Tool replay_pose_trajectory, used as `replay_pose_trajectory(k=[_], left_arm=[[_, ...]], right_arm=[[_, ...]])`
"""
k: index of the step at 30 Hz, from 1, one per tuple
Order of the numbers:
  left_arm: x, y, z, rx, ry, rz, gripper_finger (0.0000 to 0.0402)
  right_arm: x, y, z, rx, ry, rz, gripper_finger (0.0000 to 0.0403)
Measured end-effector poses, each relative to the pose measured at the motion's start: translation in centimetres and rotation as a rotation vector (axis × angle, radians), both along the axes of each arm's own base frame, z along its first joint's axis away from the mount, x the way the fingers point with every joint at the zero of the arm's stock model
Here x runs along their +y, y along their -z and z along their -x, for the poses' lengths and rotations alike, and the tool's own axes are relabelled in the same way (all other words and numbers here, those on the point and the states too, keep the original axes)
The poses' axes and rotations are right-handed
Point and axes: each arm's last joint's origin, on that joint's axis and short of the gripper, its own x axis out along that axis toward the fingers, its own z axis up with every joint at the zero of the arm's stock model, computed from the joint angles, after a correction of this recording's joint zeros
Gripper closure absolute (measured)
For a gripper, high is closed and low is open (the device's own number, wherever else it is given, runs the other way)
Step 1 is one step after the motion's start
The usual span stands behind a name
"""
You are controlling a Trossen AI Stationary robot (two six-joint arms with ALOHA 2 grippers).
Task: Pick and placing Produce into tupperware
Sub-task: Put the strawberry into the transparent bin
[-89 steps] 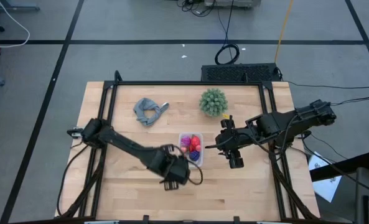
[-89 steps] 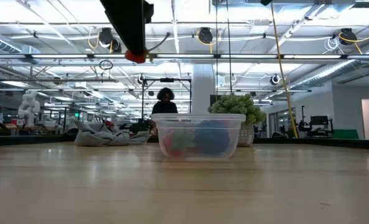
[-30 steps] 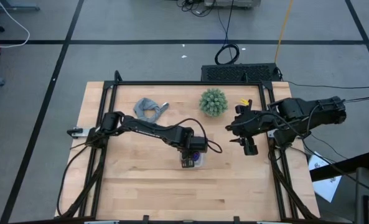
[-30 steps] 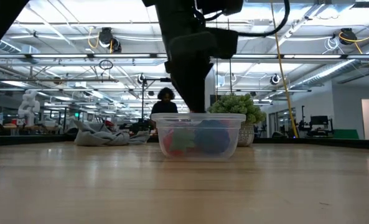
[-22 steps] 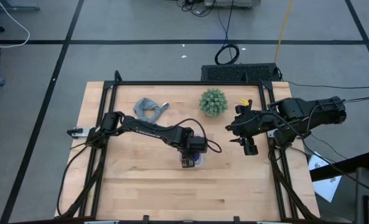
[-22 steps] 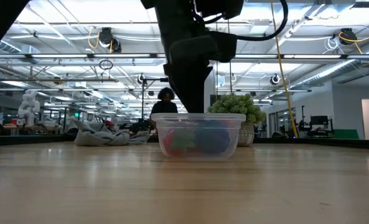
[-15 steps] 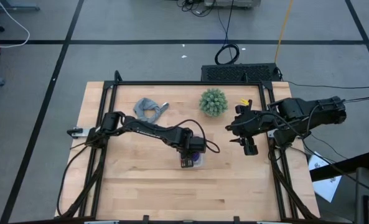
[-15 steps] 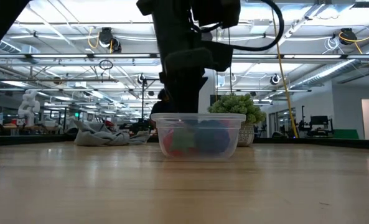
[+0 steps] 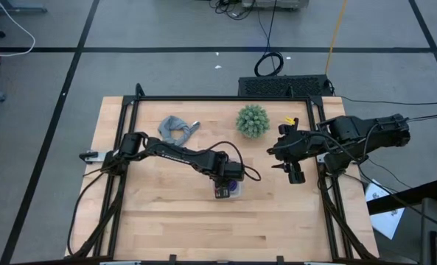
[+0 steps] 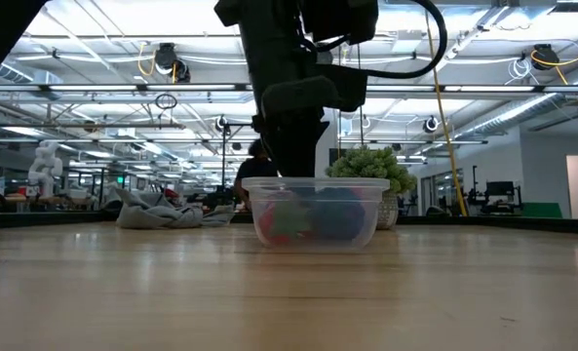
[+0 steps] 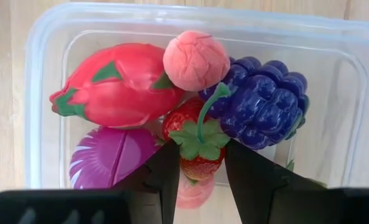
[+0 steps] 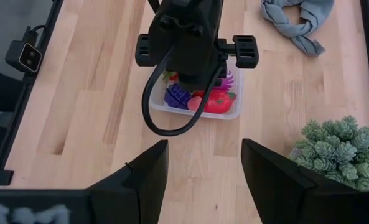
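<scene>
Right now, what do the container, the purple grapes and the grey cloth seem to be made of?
The container looks like thin clear plastic: the wood grain shows through its glossy wall. The grapes look like moulded plastic or rubber, smooth with soft highlights on each bump. The grey cloth looks like soft matte woven fabric, lying crumpled in folds.

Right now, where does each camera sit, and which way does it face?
High: overhead, facing down on table and both arms.
Low: tabletop height, facing tupperware.
Left wrist: above tupperware; left pincer shut on strawberry.
Right wrist: above table, facing left arm; right pincer empty.
All share the tupperware.
</scene>
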Motion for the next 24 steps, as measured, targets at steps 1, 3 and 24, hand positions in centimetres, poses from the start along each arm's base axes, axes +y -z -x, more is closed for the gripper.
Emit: replay_pose_trajectory(k=[1,3,24], left_arm=[[0.0,-0.01,0.0,0.0,0.001,-0.001,0.0277],[0.0,-0.01,0.01,0.0,0.002,-0.001,0.0277],[0.06,-0.03,0.01,0.002,0.022,-0.008,0.0277]], right_arm=[[0.0,0.0,-0.01,-0.001,0.0,0.0,0.0209],[0.0,0.0,-0.01,-0.001,0.0,0.0,0.0209],[-0.01,-0.01,-0.01,-0.001,0.001,0.0,0.0209]])
